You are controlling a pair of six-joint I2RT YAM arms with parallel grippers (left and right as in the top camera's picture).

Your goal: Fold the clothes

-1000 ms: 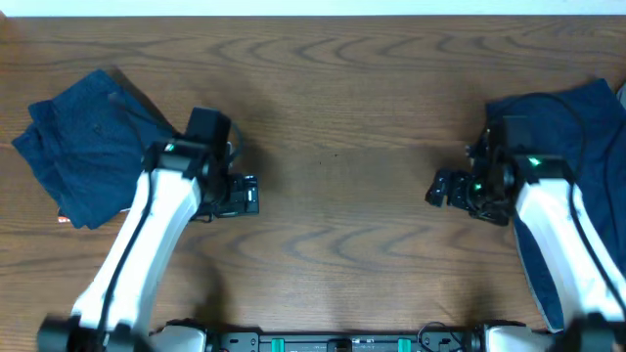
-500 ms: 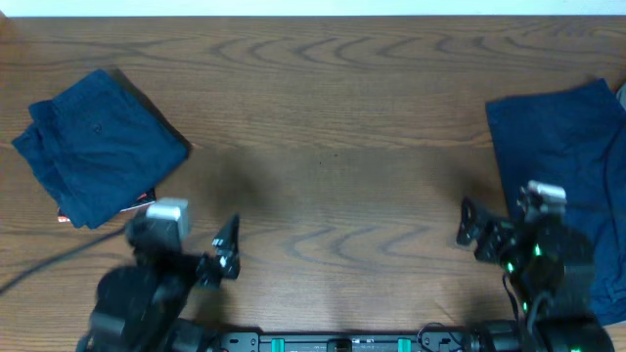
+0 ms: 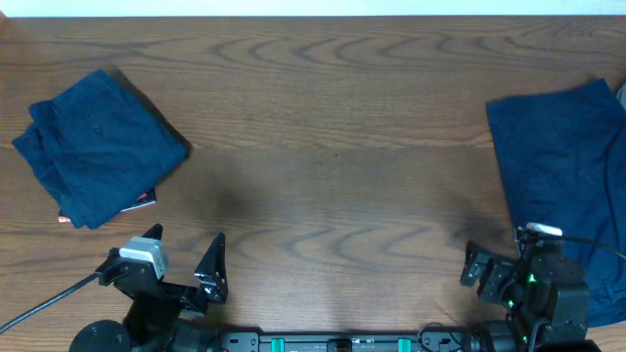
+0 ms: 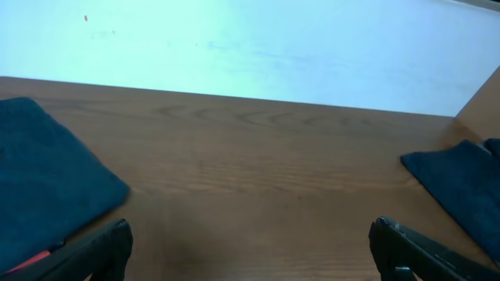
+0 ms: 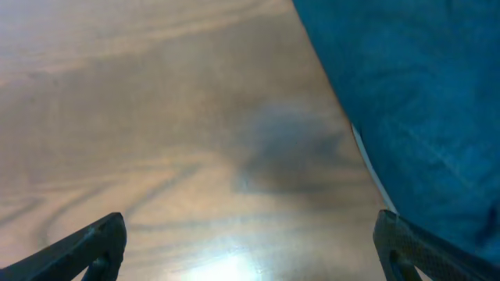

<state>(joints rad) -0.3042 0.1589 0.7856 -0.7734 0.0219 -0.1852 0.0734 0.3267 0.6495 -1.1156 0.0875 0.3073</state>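
Two navy pieces, both on the table [image 3: 323, 117], well apart. Folded piece [image 3: 98, 147] sits far left, a compact bundle turned at an angle to the table edge, with a red bit [image 3: 143, 199] poking out from under its near side. Flat piece [image 3: 562, 176] lies spread at the far right and runs past the right frame edge; its near end is hidden under the right arm. Left gripper [image 4: 248, 251] is high at the near edge on the left, nearer than the folded piece and clear of it, fingers wide apart, holding nothing. Its wrist view shows only wood between the fingertips, the folded piece off to the left, a corner of the flat piece to the right, and a pale wall [image 4: 258, 47] behind. Right gripper [image 5: 251, 248] is at the near edge on the right, near the flat piece's left edge and not touching it, also spread wide and empty. Its wrist view has wood between the fingers, navy cloth filling the upper right, and a thin pale strip [image 5: 367, 168] along the cloth's edge; can't tell what that is. Black cable [image 3: 49, 291] trails from the left arm toward the left frame edge.
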